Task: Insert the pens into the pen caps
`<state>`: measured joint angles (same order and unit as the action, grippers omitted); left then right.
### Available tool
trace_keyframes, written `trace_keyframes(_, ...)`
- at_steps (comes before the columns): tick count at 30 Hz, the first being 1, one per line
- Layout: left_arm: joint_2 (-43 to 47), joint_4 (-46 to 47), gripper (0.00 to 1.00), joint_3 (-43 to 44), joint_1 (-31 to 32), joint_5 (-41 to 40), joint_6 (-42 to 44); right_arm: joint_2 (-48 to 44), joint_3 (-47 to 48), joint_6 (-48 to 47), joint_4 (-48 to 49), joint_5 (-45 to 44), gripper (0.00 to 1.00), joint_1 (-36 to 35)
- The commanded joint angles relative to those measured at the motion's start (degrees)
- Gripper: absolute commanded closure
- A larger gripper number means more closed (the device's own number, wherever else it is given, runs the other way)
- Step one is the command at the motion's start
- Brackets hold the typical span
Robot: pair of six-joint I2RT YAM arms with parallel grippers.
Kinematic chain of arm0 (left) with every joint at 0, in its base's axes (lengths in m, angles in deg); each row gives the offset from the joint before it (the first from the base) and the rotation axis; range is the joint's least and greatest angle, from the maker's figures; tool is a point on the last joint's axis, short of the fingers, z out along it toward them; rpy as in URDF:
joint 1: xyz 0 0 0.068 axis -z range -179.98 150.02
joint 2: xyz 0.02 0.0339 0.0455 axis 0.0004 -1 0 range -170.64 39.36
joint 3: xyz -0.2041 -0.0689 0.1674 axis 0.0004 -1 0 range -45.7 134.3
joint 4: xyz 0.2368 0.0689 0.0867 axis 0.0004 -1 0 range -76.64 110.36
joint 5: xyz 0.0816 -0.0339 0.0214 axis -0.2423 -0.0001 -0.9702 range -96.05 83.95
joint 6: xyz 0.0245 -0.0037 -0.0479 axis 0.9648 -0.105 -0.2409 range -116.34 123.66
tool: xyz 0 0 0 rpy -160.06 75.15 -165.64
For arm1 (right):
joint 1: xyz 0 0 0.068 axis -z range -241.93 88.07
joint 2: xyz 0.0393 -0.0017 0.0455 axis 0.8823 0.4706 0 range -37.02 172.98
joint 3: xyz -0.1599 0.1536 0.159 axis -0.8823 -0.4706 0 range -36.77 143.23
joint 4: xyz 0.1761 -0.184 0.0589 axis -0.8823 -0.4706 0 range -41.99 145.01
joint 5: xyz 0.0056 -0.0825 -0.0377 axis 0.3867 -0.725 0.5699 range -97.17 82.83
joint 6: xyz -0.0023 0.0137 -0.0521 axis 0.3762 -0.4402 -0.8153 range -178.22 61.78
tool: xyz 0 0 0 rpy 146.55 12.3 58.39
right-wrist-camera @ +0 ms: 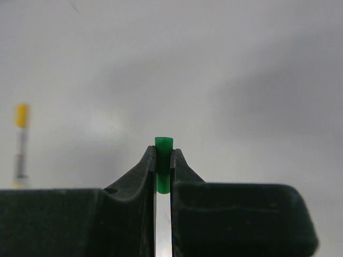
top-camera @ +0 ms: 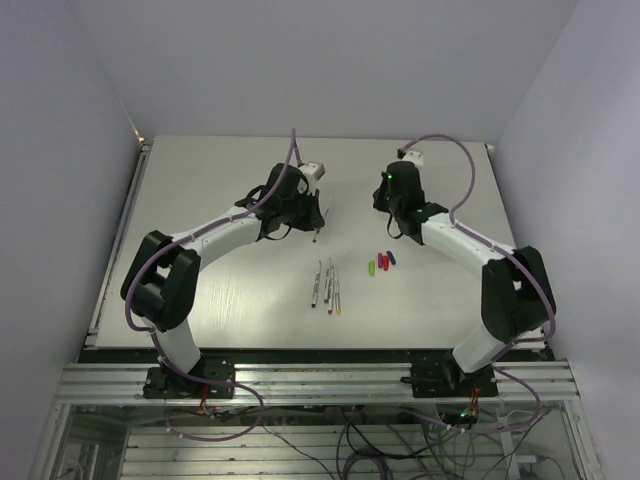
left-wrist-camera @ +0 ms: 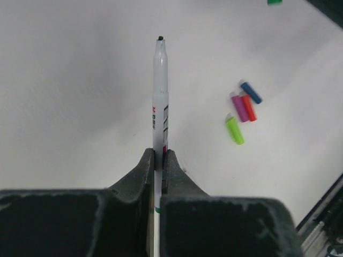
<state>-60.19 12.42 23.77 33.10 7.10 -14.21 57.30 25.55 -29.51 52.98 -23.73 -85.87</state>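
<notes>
White-barrelled spare pens (top-camera: 326, 286) lie just left of the loose caps (top-camera: 381, 264) in the top view. From the left wrist, the left gripper (left-wrist-camera: 158, 156) is clamped on a white pen (left-wrist-camera: 160, 80) with a dark tip, left of those blue, pink, red and lime caps. From the right wrist, the right gripper (right-wrist-camera: 163, 160) pinches a dark green cap (right-wrist-camera: 163, 143), and a blurred yellow-capped pen (right-wrist-camera: 21, 140) lies behind.
</notes>
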Motion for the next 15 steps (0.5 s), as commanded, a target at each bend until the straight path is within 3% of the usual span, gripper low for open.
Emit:
trace_keyframes(1,2.60,9.80,0.93,0.40,-0.31,8.86,-0.04,-4.81,-0.44,-2.61,15.41,3.50,1.00,0.45)
trace_keyframes(9,5.26,18.59,0.93,-2.81,-0.35,15.80,-5.30,-7.58,-4.67,2.37,34.99,9.19,1.00,0.65)
trace_keyframes(15,5.69,20.88,0.93,-3.38,-0.30,17.29,-7.09,-6.73,-6.91,4.97,39.75,13.42,1.00,0.70)
